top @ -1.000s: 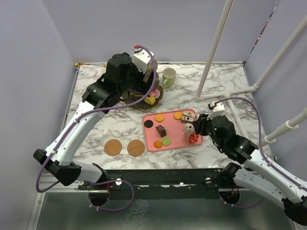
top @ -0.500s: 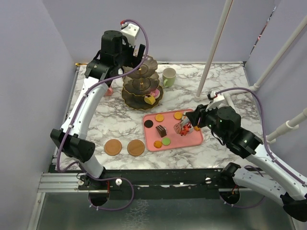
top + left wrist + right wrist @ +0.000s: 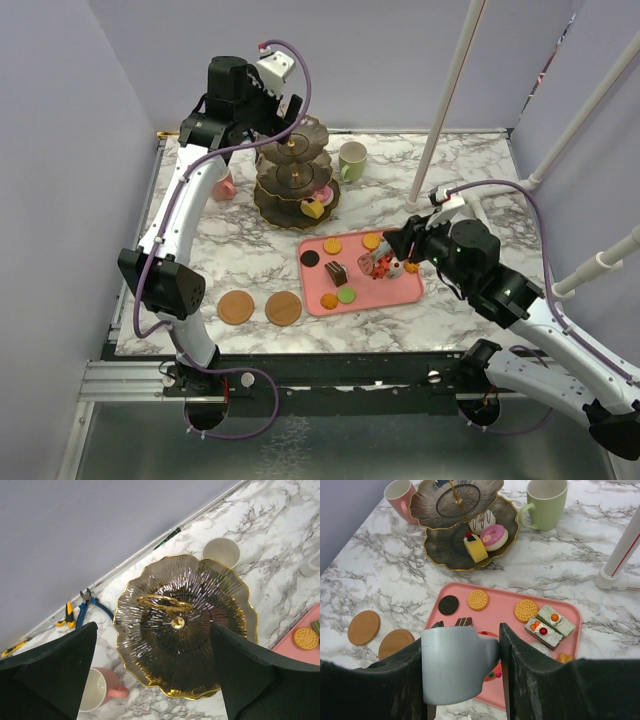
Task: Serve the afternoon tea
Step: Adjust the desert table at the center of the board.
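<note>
Right wrist: right pincer point(image 3: 470, 628) clenched on grey-cupped pastry point(image 3: 455, 665), above pink tray point(image 3: 502, 597)

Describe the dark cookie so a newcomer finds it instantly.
Find the pink tray in front of the tiered stand. At its corner nearest the stand lies the dark cookie: round and near-black, while the round cookies beside it are golden orange.

Table: white and grey marble top point(image 3: 250, 260), in the middle.
Back wall: plain pale purple point(image 3: 380, 60), at 12 o'clock.
Side wall: same purple point(image 3: 60, 200), at 9 o'clock.
Poles: white pipes point(image 3: 450, 100), at 2 o'clock.
Rail: black bar point(image 3: 330, 372), at 6 o'clock.
Floor: shiny grey sheet point(image 3: 330, 450), below the rail.
Light: soft, even.
</note>
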Action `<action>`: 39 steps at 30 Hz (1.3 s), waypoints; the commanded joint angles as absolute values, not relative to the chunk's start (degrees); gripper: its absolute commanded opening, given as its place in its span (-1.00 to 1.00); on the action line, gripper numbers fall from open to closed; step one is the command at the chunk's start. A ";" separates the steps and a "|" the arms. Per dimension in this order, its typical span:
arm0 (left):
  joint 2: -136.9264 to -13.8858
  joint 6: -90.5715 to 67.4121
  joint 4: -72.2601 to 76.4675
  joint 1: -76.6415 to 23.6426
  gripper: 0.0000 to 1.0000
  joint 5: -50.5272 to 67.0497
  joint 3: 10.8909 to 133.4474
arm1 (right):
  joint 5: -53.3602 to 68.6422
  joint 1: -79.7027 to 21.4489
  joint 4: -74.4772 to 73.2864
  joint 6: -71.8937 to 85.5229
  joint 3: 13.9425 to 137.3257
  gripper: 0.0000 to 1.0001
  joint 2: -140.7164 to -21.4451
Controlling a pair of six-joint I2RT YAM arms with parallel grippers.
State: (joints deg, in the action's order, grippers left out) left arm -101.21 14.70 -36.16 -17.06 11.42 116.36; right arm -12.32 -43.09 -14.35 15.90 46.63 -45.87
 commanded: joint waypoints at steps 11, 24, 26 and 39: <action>-113.96 37.12 -53.55 -9.76 0.70 35.93 134.23 | -11.13 -43.42 -11.46 15.07 49.85 -0.83 -47.61; -114.77 37.52 -51.14 -9.83 0.56 39.94 134.59 | -11.25 -43.42 -12.46 15.48 51.08 -0.86 -48.95; -115.00 36.32 -50.25 -9.84 0.54 40.17 135.24 | -11.45 -43.42 -12.59 15.49 51.23 -0.88 -49.04; -115.80 32.30 -46.28 -10.90 0.17 39.29 135.47 | -11.77 -43.42 -12.74 16.08 50.44 -0.91 -48.06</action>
State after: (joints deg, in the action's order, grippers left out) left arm -115.00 34.24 -48.86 -10.63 38.15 133.93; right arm -12.25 -43.13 -13.74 15.53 48.71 -49.10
